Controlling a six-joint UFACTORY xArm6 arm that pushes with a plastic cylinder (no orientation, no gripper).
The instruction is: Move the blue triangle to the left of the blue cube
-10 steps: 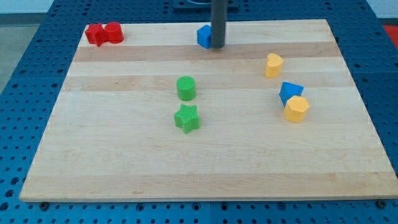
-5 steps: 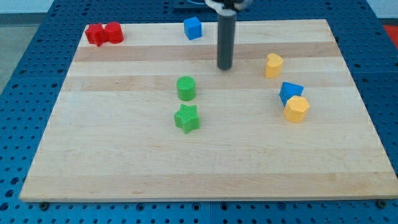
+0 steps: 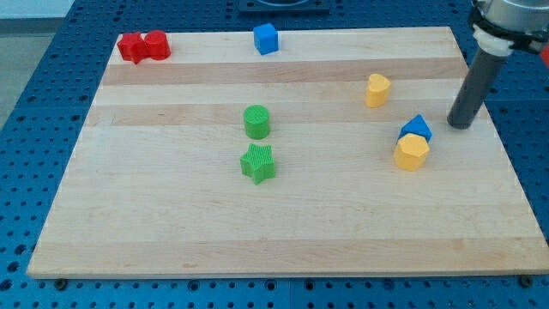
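At the view's right side of the wooden board (image 3: 171,223), rests my tip (image 3: 461,126), set down on the wood just to the right of the blue triangle (image 3: 416,129), close beside it yet apart, with a thin strip of bare board between. Rises from there as a straight dark rod toward the view's top right corner. Carries no jaws to call open or closed, and grips nothing. Right of centre lies the blue triangle, pointing toward the view's top and touching a yellow block (image 3: 412,152) with angled sides, pressed against its lower edge. Up and to the left of that pair, well apart from it, stands a second yellow block (image 3: 377,89), rounded on one side. Near the board's top edge, a little left of the middle, sits the blue cube (image 3: 266,39), far from the blue triangle, which lies well off to its right and lower in the view. Around the middle of the board stand a green cylinder (image 3: 256,122) and, just below it without touching, a green star (image 3: 257,163). In the top left corner huddle two red blocks, one (image 3: 131,46) touching the other (image 3: 156,45), shapes hard to make out. Beneath and around the board spreads a blue perforated base (image 3: 26,103).
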